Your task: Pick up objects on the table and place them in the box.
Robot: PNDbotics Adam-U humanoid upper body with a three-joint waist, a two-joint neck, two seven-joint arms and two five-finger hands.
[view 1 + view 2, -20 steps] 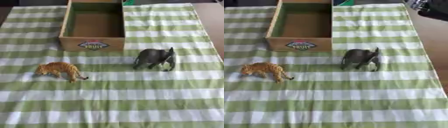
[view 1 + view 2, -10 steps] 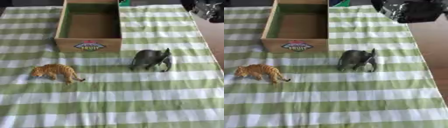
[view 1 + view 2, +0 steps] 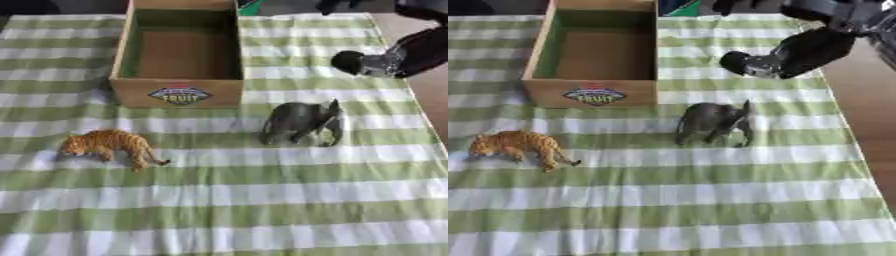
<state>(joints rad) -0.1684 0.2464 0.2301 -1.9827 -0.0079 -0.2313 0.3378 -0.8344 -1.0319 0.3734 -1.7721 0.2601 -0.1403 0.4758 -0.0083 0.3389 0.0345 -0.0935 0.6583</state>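
An open cardboard box [image 3: 179,95] with a fruit label stands at the far middle of the striped cloth, and nothing shows inside it. An orange tiger toy [image 3: 109,145] stands on the cloth in front of the box, to the left. A grey elephant toy [image 3: 297,120] stands to the right of the box's front corner. My right hand [image 3: 735,62] comes in from the upper right on a black arm with a silver wrist. It hovers just beyond the elephant and touches nothing. Its fingers are too blurred to read. My left hand shows in no view.
A green-and-white striped cloth [image 3: 227,200] covers the table. Bare brown table [image 3: 868,110] runs along the right edge. A green thing [image 3: 250,6] peeks out behind the box's far right corner.
My right arm has come into view from the upper right and moved down and left toward the elephant. The toys and box have stayed put.
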